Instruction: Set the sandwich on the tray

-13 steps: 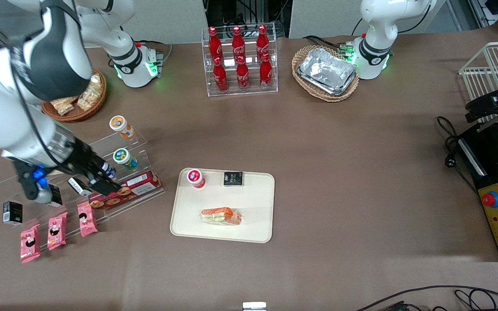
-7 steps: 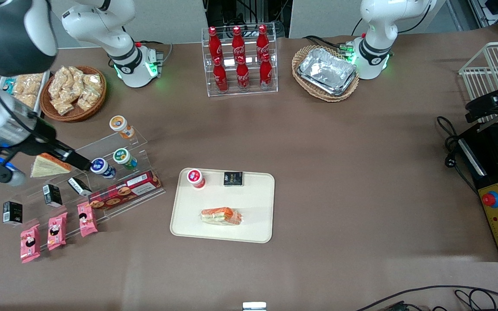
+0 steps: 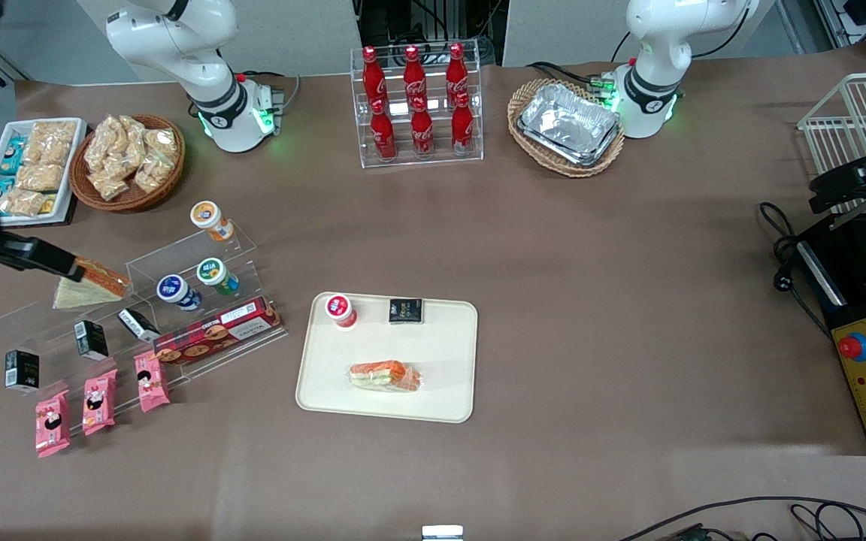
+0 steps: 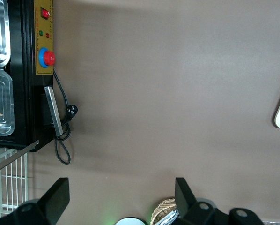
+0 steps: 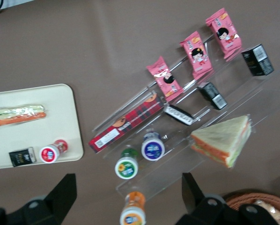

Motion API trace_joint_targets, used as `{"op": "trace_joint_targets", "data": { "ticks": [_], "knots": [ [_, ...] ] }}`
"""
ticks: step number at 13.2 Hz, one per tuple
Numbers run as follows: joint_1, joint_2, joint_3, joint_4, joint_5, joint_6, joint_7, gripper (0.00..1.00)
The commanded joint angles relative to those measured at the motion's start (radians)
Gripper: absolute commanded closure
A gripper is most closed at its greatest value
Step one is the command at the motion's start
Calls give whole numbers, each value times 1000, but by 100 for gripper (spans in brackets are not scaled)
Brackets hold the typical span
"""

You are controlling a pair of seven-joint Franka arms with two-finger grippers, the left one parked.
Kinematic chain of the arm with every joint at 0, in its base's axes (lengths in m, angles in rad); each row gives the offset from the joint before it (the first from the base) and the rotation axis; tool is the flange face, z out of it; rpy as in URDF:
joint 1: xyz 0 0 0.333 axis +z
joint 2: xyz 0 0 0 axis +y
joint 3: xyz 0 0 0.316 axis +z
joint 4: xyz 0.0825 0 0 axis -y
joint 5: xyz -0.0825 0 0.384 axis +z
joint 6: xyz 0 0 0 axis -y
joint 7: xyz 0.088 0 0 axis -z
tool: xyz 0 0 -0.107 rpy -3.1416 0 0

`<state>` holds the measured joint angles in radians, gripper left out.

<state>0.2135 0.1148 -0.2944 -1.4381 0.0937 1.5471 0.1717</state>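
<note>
On the tray, about mid-bench, the sandwich lay flat on its side in its clear wrap, with the orange filling showing. It sat on the part of the tray nearer the front camera, with nothing touching it. A red-lidded cup and a black packet stood apart from it along the tray's rim, farther from that camera.

Toward the working arm's end of the bench, the claw hung high above a clear stepped rack. Its fingers were spread wide and held nothing. In the front view, only a dark part of it reached in from the edge, its tip overlapping a second wedge on the rack. The wrist view showed open air between the claw and that wedge.

The rack also carried three small cups, a red box and some black packets. Three pink packs lay along the rack's edge nearest the front camera.
</note>
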Motion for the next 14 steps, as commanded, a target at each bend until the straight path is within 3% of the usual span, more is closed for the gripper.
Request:
{"op": "trace_joint_targets", "data": {
  "ticks": [1,4,6,9,14],
  "knots": [
    [-134,-35,86,-39,-20,-13,-61,0],
    [-212,-35,139,-38,-22,-2,-63,0],
    [-215,-33,146,-38,-81,8,-64,0],
    [-256,-30,172,-39,-89,25,-75,0],
    [-229,-32,172,-31,-78,21,-63,0]
  ]
}}
